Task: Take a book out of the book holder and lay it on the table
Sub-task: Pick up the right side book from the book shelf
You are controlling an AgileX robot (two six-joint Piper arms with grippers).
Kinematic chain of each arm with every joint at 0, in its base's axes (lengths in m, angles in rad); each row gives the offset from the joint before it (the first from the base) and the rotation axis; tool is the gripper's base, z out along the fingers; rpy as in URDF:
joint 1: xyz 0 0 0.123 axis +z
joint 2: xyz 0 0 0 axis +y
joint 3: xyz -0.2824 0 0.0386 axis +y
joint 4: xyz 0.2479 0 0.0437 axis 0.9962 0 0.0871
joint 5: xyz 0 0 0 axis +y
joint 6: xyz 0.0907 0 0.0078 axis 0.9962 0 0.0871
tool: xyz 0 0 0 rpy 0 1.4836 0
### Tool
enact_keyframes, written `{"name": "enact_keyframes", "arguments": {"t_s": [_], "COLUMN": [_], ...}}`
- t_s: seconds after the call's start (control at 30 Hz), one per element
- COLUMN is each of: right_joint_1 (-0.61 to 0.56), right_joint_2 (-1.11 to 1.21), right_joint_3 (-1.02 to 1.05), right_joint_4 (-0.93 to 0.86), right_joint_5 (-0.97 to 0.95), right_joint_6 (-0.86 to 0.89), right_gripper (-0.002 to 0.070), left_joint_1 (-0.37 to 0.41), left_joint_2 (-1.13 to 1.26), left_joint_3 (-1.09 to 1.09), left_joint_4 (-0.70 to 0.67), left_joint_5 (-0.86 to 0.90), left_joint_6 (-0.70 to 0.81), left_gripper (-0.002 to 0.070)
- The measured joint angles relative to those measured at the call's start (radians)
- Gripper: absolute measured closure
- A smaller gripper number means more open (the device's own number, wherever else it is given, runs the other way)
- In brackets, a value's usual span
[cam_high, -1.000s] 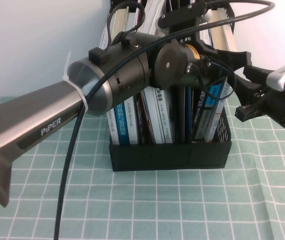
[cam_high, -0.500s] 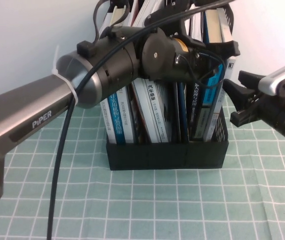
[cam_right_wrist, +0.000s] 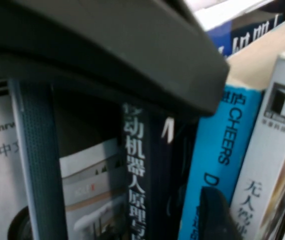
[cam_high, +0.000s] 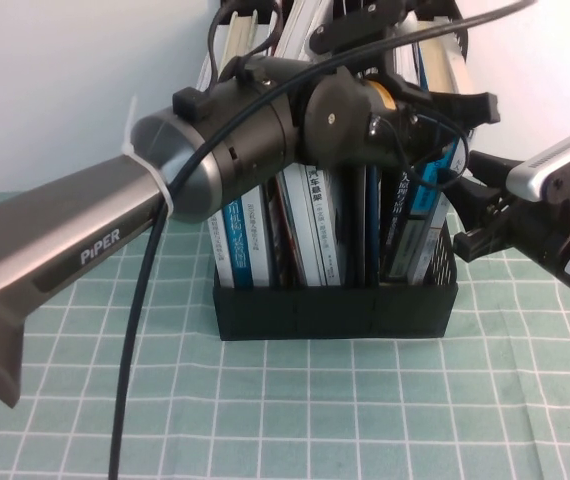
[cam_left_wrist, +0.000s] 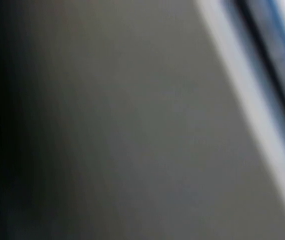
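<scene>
The black book holder (cam_high: 335, 310) stands on the green grid table (cam_high: 365, 420), packed with upright books. The white-spined book (cam_right_wrist: 270, 150) with black Chinese characters stands at the holder's right end, beside a bright blue spine (cam_right_wrist: 222, 150). My right gripper (cam_right_wrist: 257, 215) is open at that end, one dark finger (cam_right_wrist: 217, 215) in front of the blue spine, the white spine between the jaws. It also shows in the high view (cam_high: 472, 205). My left gripper (cam_high: 450, 110) is in front of the books' upper spines. Its wrist view is filled by a blurred grey surface.
My left arm (cam_high: 115, 240) and its cable cross the left half of the high view, above the table. A white wall (cam_high: 65, 90) rises behind the holder. Mostly white-spined books (cam_high: 305, 220), with some blue and dark ones, fill the holder's middle and left slots.
My left wrist has risen slightly in front of the books' upper spines. My right gripper has come down a little; the holder has barely moved.
</scene>
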Motion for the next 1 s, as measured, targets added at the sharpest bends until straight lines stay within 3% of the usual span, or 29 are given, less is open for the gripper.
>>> {"name": "enact_keyframes", "arguments": {"t_s": [1.0], "right_joint_1": [0.000], "right_joint_2": [0.000], "right_joint_3": [0.000], "right_joint_4": [0.053], "right_joint_5": [-0.010], "right_joint_6": [0.000], "right_gripper": [0.0342], "left_joint_1": [-0.011], "left_joint_2": [0.043], "left_joint_3": [-0.063], "left_joint_4": [0.053], "left_joint_5": [0.013], "left_joint_6": [-0.008], "left_gripper": [0.0678]}}
